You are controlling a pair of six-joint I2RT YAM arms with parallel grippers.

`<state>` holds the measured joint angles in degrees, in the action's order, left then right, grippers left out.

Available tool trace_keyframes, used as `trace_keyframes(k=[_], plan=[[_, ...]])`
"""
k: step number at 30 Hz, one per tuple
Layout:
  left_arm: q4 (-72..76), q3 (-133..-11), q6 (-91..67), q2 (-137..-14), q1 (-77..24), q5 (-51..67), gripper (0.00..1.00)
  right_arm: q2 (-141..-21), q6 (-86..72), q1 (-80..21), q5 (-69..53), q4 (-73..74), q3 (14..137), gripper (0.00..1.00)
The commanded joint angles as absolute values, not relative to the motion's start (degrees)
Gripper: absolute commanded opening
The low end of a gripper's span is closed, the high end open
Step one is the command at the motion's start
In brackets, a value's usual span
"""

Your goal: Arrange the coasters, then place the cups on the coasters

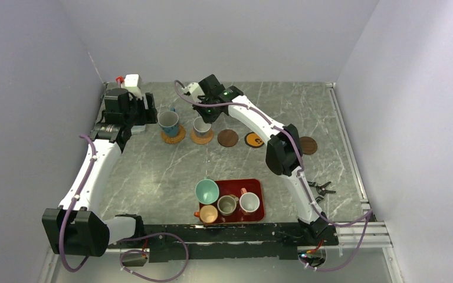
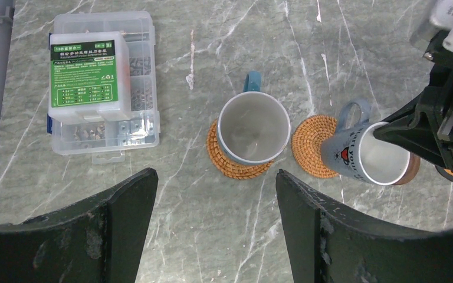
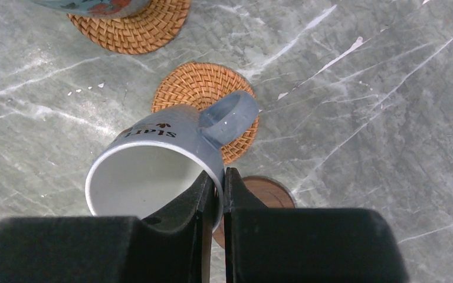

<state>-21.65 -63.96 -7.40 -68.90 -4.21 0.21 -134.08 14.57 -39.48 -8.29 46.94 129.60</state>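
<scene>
Grey mug (image 3: 156, 168) is clamped by its rim in the right gripper (image 3: 218, 180), tilted; the wicker coaster (image 3: 183, 88) lies just beyond the jaws. Placing is judged under way: levelling and lowering are called for. Left gripper (image 2: 213, 174) is held with jaws apart.

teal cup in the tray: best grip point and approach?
Likely pinch the rim of the teal cup from above, one finger inside, on its far-left side: it stands mouth up, and the olive cup and orange cup crowd its near side.
</scene>
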Motion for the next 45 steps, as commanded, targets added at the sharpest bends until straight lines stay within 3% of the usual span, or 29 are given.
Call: trace_keyframes(k=[1, 45], plan=[[-19.23, -64.15, -8.42, -69.08, -4.48, 1.56, 0.79, -134.33, 16.95, -39.53, -9.33, 45.86, 134.21, 0.00], [-19.14, -64.25, -8.70, -70.25, -4.52, 2.37, 0.79, -139.84, 17.58, -39.11, -5.98, 44.90, 135.97, 0.01]])
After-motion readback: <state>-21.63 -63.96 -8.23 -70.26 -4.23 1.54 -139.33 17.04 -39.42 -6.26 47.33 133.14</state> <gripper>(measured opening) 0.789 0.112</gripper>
